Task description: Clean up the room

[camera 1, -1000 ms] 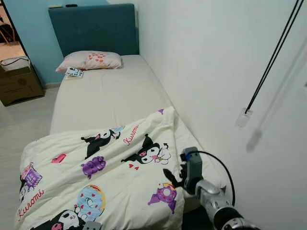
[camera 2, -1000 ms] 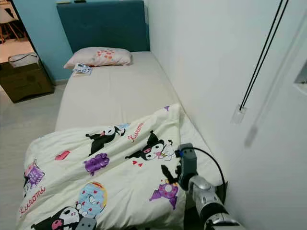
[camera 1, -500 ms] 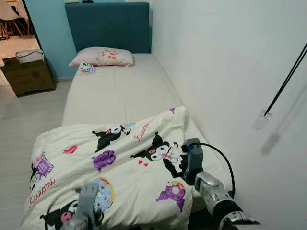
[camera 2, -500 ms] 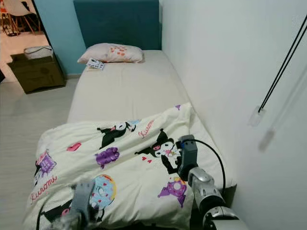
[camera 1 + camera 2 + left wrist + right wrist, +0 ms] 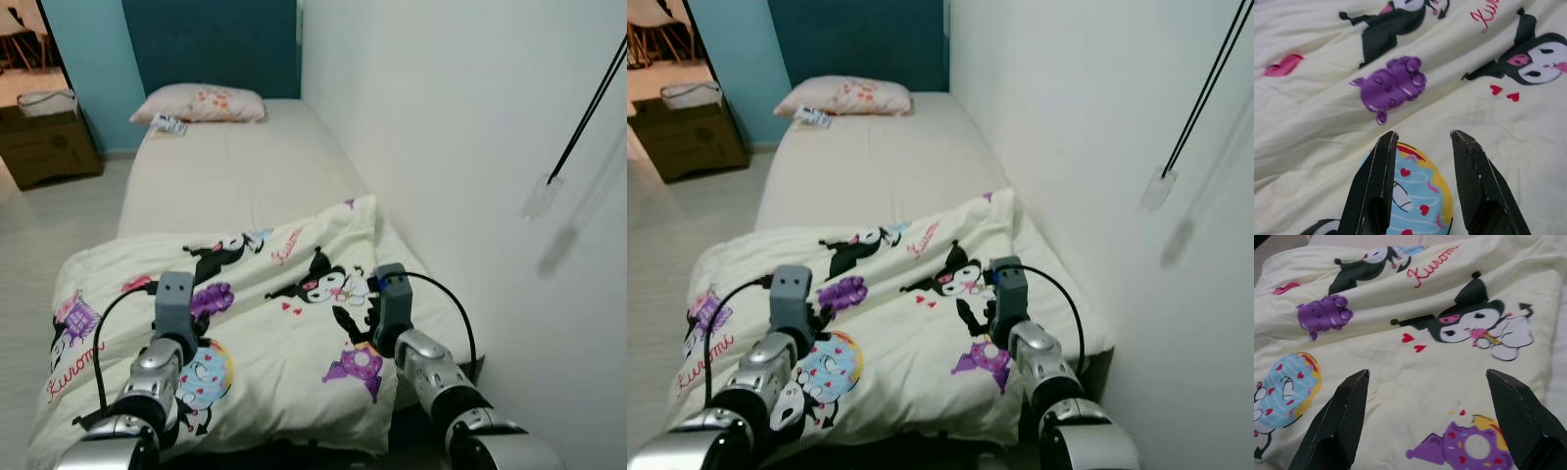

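The cartoon-print blanket (image 5: 245,323) lay crumpled over the foot half of the bed (image 5: 235,176), beside the wall (image 5: 441,117). The left gripper (image 5: 1422,142) hovered just above it, fingers moderately parted, holding nothing. The right gripper (image 5: 1427,382) hovered over it, fingers spread wide, empty. A pillow (image 5: 201,103) lay at the headboard.

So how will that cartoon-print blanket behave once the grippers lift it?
The blanket lies creased and bunched, so it will probably sag between the left gripper and right gripper. It looks puffy, so likely light but bulky, apt to drag.
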### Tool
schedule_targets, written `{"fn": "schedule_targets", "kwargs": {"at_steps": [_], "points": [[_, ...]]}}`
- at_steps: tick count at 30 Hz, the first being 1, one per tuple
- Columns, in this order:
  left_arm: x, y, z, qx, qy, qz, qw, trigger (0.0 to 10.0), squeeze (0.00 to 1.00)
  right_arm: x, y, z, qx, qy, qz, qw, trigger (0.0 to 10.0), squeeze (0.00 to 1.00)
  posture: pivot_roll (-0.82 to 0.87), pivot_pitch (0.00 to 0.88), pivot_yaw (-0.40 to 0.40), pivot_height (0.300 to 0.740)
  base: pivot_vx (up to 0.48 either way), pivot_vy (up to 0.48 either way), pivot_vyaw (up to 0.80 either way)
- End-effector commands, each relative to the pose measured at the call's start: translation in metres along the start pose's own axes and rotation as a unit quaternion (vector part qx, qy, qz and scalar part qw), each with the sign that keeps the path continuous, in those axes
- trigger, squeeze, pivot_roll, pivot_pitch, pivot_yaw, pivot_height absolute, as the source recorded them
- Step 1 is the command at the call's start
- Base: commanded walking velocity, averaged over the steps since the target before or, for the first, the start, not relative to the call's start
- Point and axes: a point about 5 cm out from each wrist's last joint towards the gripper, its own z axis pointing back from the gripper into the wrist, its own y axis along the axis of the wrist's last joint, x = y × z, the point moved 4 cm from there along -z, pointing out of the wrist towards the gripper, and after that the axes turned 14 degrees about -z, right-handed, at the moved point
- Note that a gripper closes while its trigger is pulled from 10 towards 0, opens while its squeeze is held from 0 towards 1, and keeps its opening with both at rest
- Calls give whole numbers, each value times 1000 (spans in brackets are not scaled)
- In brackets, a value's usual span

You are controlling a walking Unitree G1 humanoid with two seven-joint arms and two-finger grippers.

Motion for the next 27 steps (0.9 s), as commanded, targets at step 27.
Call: {"fn": "schedule_targets", "kwargs": {"at_steps": [27], "points": [[24,21,7,88,-41,-9,995,10000,0,-20,81,-21,60,-15,9,998,10000,0,-26,79,-43,538,0,0,0]]}}
